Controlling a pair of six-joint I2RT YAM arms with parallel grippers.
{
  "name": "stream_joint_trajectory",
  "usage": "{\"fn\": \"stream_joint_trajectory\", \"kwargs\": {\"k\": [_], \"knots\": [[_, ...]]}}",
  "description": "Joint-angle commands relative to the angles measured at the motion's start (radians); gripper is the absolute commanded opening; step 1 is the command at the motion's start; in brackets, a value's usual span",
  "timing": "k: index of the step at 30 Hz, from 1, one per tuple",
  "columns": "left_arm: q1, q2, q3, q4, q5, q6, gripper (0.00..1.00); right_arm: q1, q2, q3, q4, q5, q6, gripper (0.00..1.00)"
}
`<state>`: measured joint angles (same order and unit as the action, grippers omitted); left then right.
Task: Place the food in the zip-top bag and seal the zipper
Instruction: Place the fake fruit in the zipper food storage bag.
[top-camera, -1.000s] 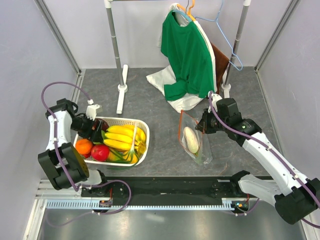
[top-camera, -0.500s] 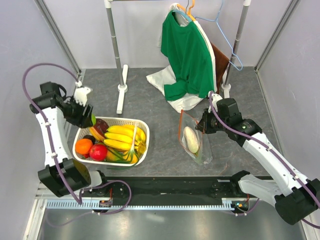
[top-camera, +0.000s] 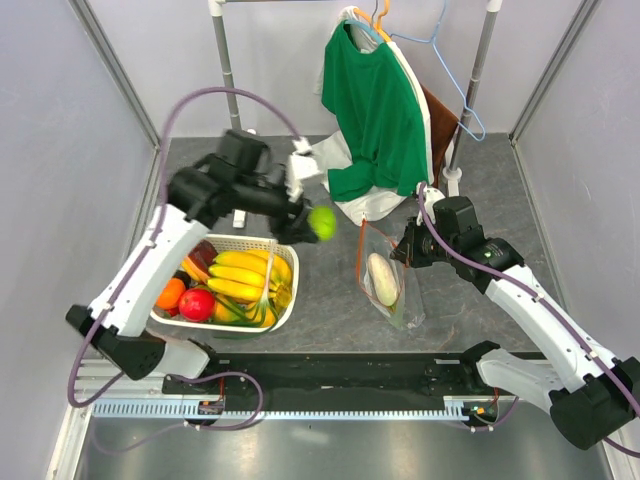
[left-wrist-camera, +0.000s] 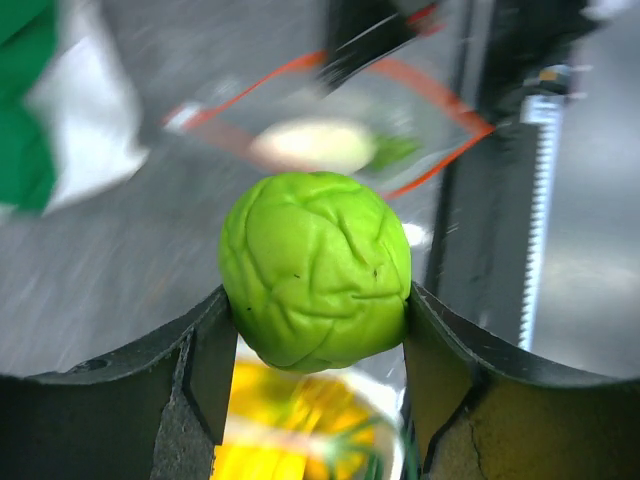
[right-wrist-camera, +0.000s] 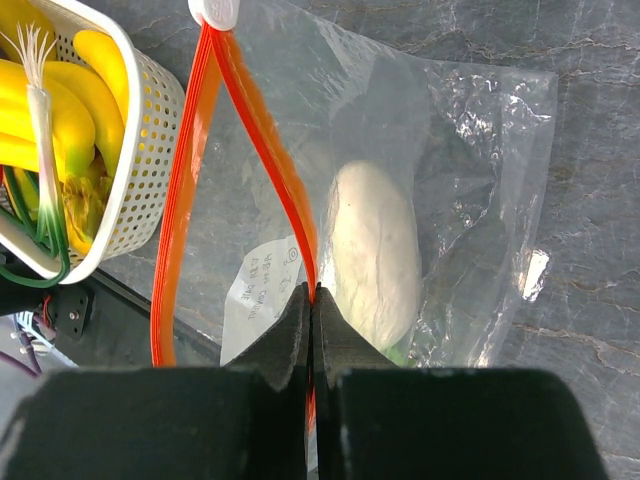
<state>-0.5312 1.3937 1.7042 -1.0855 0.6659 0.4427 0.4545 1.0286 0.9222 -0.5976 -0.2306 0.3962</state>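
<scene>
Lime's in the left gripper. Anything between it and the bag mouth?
Nothing visible. The lime hangs in the left gripper past the basket, with only table between it and the bag. The right gripper pinches the zipper, holding the mouth open; a radish lies inside.

The grey marbled table (top-camera: 330, 290) carries a white lattice basket (top-camera: 294, 285) just below the left gripper (top-camera: 322, 222) on its near side. The clear zip-top bag (top-camera: 395, 295) sags onto the table beneath the right gripper (top-camera: 405, 245), which pinches its mouth. Beyond both grippers a white cloth (top-camera: 368, 210) pools on the surface beside a rack foot (top-camera: 452, 180)
</scene>
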Motion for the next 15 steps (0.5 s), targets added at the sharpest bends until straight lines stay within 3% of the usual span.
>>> {"fn": "stream_joint_trajectory", "kwargs": {"k": [1, 7, 15], "knots": [[-0.212, 0.063, -0.044, 0.287, 0.047, -0.188, 0.56, 0.004, -0.021, -0.002, 0.027, 0.001, 0.013, 0.0], [-0.28, 0.174, -0.136, 0.531, 0.044, -0.424, 0.58, 0.003, -0.021, 0.018, 0.013, -0.003, 0.058, 0.0], [-0.328, 0.314, -0.126, 0.524, -0.054, -0.509, 0.61, 0.001, -0.015, 0.046, 0.012, -0.004, 0.069, 0.0]]}}
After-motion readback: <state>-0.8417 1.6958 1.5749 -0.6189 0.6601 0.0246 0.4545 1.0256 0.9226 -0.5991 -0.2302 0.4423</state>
